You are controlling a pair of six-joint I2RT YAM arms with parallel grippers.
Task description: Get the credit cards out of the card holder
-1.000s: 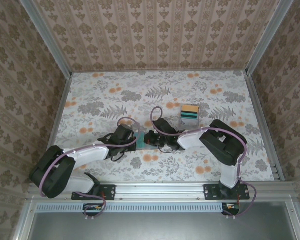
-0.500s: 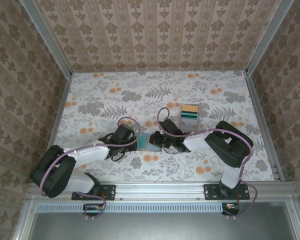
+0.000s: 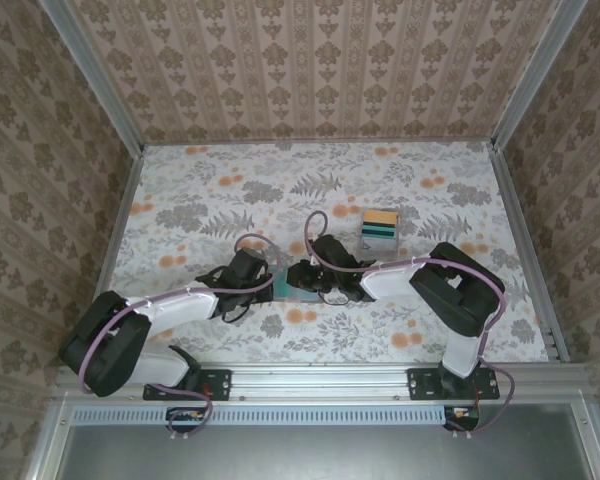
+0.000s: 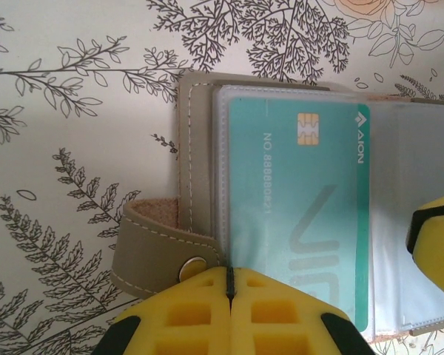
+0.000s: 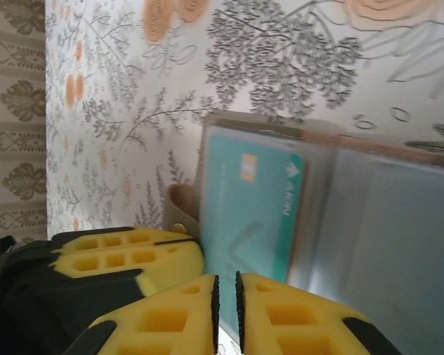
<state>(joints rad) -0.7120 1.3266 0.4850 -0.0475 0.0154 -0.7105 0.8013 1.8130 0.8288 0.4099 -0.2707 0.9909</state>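
Now that the right gripper [image 5: 226, 285] has swung back leftward over the flat, taupe-grey folding card holder [image 4: 198, 155], its yellow jaws have begun to part: a narrow slit shows between them, with nothing visible in it. Card holder: lies opened flat on the floral-printed table [image 3: 210, 200] between the two arms, clear plastic sleeves [image 4: 399, 222] uppermost, taupe strap with metal snap [image 4: 152, 251] folded outward. Contents: one thin teal plastic credit card [image 4: 303, 214], chip and lettering upward, fully seated in the sleeve nearer the strap; no other card can be made out in the holder. Left gripper [image 4: 229, 277]: yellow jaws pressed together, tips at the holder's near edge just beside the strap, apparently pinning it down. Bearing on the task: no card is out yet; the slight parting over the card's near edge reads as preparation to pinch it and draw it from the sleeve, the thin edge and the slick plastic being the likely difficulty. Against the earlier overhead pictures: half a second ago the right gripper stood further right, leaving more of the holder uncovered. A second ago it sat close to its present place. The left arm, the holder and the clear plastic box of stacked coloured cards [image 3: 379, 231] farther back have kept their places.
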